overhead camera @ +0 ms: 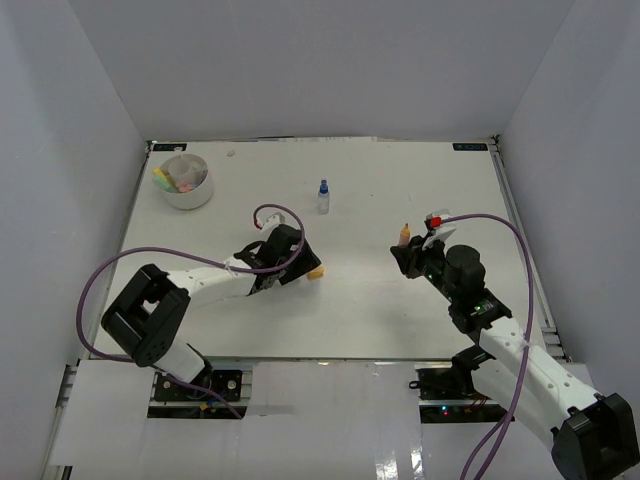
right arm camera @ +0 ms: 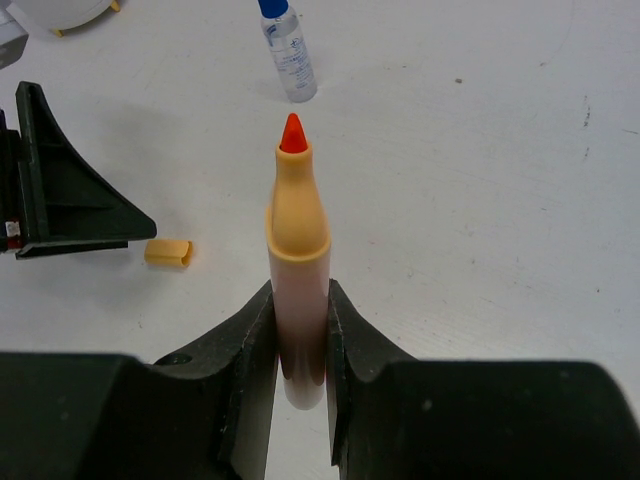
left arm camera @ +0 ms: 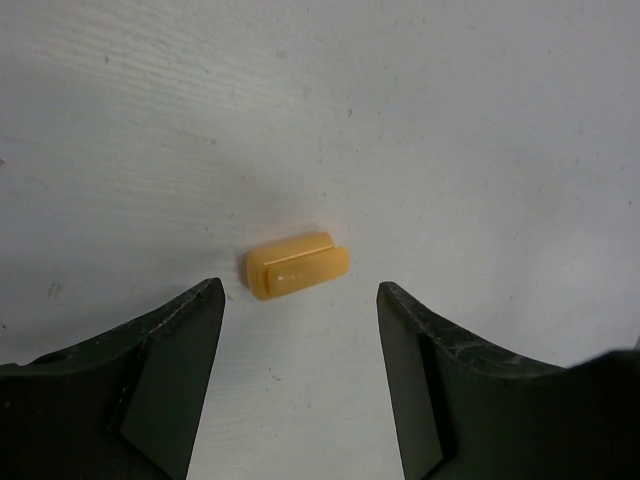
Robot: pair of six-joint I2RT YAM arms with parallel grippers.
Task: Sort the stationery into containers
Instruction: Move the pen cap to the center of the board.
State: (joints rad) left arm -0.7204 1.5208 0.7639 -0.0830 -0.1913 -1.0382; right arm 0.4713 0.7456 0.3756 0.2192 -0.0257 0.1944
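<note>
- The cap (left arm camera: 298,265) is pictured well apart from the tub (overhead camera: 188,203), just ahead of the left gripper (left arm camera: 300,305), whose fingers (left arm camera: 160,380) are spread.
- Its long axis is laid across the gap, finger to finger; the left arm is judged nearer.
- An uncapped marker (right arm camera: 298,220) is pinched by the right gripper (right arm camera: 300,300), farther from the tub.

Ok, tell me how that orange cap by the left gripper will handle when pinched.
The orange cap looks like small hard plastic, so probably light and stiff. Its flat ridge should curb rolling. Short and smooth, it might slip sideways from the left gripper.
</note>
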